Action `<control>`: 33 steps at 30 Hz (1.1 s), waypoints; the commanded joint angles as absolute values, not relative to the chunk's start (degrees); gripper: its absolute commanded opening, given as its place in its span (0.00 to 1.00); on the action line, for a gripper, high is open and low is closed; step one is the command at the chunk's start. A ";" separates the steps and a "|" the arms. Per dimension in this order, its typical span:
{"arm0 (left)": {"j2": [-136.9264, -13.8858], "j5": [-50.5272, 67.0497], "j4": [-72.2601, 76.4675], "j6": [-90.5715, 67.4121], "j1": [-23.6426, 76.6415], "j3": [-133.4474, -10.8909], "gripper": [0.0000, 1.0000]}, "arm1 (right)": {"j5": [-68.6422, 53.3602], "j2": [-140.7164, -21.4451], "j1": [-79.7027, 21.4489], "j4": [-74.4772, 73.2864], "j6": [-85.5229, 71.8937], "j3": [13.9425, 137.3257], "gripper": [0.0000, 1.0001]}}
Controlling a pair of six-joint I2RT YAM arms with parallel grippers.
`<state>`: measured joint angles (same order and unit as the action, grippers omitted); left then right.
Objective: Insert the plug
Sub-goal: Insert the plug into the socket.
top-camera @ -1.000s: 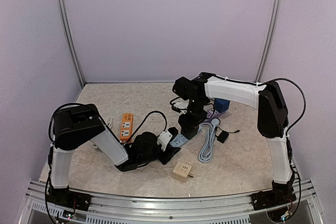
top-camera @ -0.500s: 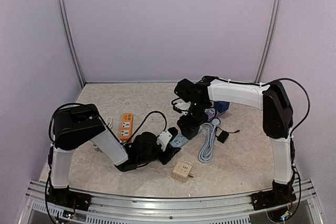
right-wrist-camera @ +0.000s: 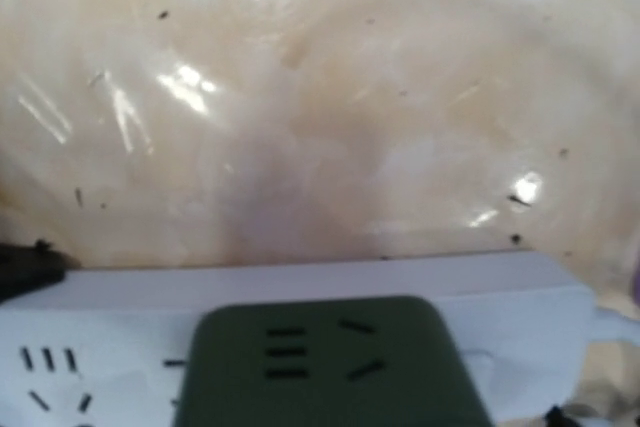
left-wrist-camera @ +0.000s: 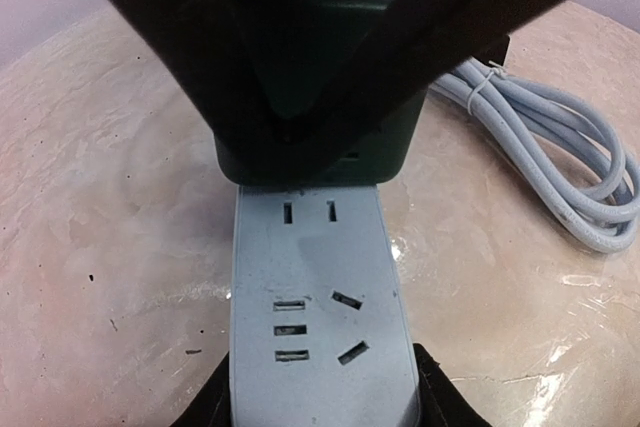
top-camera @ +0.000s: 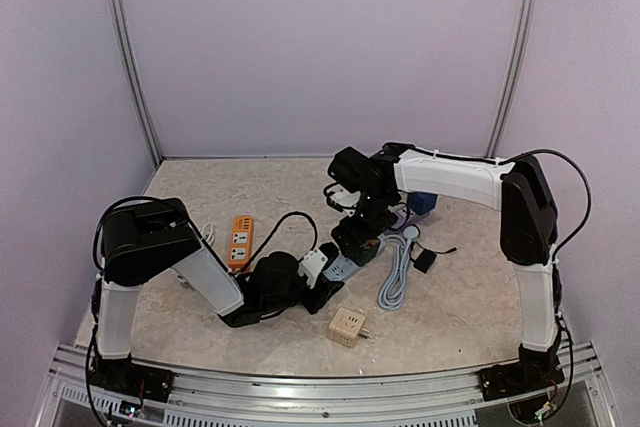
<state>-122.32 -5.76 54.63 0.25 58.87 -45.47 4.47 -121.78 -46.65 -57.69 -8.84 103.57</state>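
Note:
My left gripper [left-wrist-camera: 322, 409] is shut on the near end of a light blue power strip [left-wrist-camera: 320, 317], one black fingertip on each long side. A dark green cube plug [left-wrist-camera: 310, 147] sits seated on the strip's far sockets. It also fills the bottom of the right wrist view as the plug [right-wrist-camera: 320, 367] on the pale strip [right-wrist-camera: 300, 282], with no finger touching it. My right gripper [top-camera: 358, 235] hovers over the plug, open. Its black fingers [left-wrist-camera: 170, 27] slant across the left wrist view.
The strip's grey cable [top-camera: 397, 272] lies coiled to the right, next to a small black adapter [top-camera: 425, 260]. An orange power strip [top-camera: 240, 240] lies at the left, a beige cube adapter [top-camera: 348, 326] near the front, and a blue object [top-camera: 424, 203] behind the right arm.
My right gripper's jaws have spread wide and let go of the green plug, and its wrist has shifted slightly. The left gripper and the strip have not moved.

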 commanded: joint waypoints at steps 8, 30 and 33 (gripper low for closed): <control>-121.82 0.15 53.85 -1.23 59.26 -43.97 0.18 | 8.09 -112.85 -46.97 -53.19 -10.99 95.41 0.87; -122.18 0.17 53.79 -1.97 58.81 -44.21 0.18 | 3.18 -120.56 -47.30 -53.67 -7.97 97.72 0.23; -121.95 -1.41 53.38 -2.58 58.30 -44.22 0.18 | 3.23 -120.84 -48.50 -52.83 -7.61 95.08 0.16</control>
<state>-122.32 -4.21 55.46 -1.91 58.19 -45.15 5.80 -116.53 -47.00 -54.17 -8.36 98.00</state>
